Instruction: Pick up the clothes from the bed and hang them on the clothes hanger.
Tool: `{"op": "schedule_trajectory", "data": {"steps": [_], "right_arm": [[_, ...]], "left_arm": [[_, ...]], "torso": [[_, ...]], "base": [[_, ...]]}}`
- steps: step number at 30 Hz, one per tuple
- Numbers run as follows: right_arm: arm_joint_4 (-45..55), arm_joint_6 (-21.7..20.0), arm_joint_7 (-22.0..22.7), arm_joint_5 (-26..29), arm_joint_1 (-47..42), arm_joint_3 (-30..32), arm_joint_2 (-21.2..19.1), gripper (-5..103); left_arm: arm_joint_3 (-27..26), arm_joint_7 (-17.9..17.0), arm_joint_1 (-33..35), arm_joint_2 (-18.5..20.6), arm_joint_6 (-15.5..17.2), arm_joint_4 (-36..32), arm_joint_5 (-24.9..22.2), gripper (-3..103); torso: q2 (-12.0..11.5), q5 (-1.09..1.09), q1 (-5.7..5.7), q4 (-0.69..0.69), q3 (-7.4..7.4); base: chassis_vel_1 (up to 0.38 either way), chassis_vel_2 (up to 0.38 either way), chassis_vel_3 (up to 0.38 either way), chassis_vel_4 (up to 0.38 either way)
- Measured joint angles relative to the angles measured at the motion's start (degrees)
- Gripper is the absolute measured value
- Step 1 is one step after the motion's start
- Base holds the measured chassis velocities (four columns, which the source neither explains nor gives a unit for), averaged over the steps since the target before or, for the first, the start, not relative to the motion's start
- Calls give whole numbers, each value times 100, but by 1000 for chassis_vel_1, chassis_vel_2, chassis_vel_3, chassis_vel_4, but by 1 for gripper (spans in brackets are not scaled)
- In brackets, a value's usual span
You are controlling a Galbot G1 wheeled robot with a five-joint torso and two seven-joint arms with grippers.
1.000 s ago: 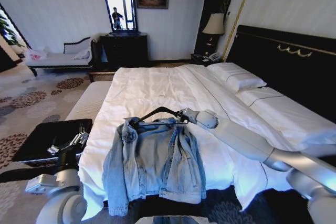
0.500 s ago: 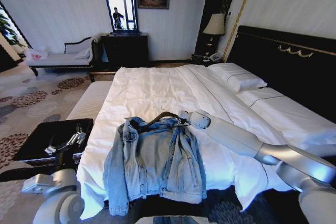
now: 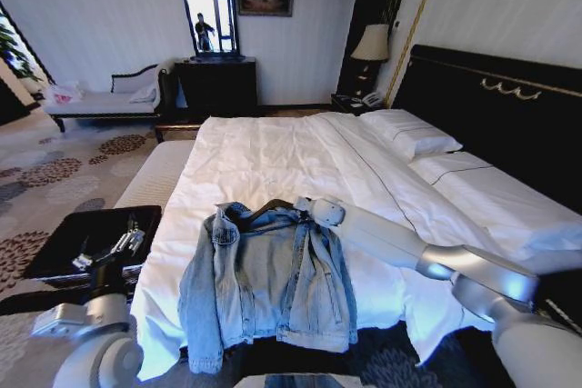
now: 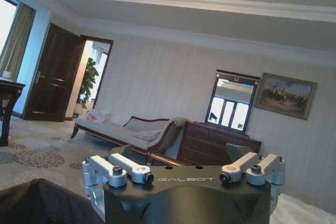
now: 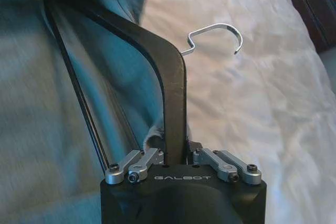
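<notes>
Denim jacket (image 3: 268, 274) lies flat on the bed (image 3: 273, 147), near the close long edge, collar toward the far side, hem hanging off the near side; long axis runs across the bed. Right gripper (image 3: 305, 209) sits at the jacket's collar end, reaching in from the headboard side, clamped tight on one shoulder bar of the black hanger (image 5: 157, 61). The wrist view shows the bar pinched between the closed fingers (image 5: 137, 162), the far part of the hanger going under the denim and the wire hook (image 5: 215, 35) out over bare sheet, pointing away from the jacket toward the far side of the bed. So the hanger looks partly fed into the neck opening, its width lying across the jacket's shoulders; my read is threading is midway, not seated in both shoulders yet. Right arm is clearly the nearer one. Left gripper (image 3: 109, 250) is parked off the bed's foot, well apart from the jacket, above a dark tray (image 3: 64, 238) on the floor side; its fingers (image 4: 128, 169) stand spread, holding nothing. Can't tell what the tray contains.
</notes>
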Motion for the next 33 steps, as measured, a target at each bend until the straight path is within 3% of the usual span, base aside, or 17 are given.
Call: {"op": "schedule_trajectory", "data": {"steps": [1,4,15,18,24,30,33], "right_arm": [[0,0,0,0,0,0,0,19],[-360,179,250,302,4,-116,524,19],[-1105,695,848,914,98,-368,1134,19],[-1271,826,995,973,96,-381,1183,19],[-1602,1482,1313,1519,10,-437,1230,19],[-1627,1944,1257,1642,-46,-469,1190,16],[-1539,2059,1267,1696,-44,-465,1134,24]], "left_arm": [[0,0,0,0,0,0,0,100],[-59,1,20,-8,-23,8,-23,100],[-136,3,63,-43,-79,36,-52,100],[-132,4,73,-51,-91,40,-44,100],[-106,8,74,-54,-99,70,-19,100],[-41,9,45,-49,-100,129,23,100],[-21,9,37,-41,-106,155,36,100]], "torso": [[0,0,0,0,0],[0,3,1,9,1],[0,2,0,3,1],[0,2,0,4,1],[0,2,0,2,1],[0,2,0,2,1],[0,3,0,5,0]], "base": [[0,0,0,0],[0,0,0,0],[0,0,0,0],[0,0,0,0],[0,0,0,0],[0,0,0,0],[0,0,0,0]]}}
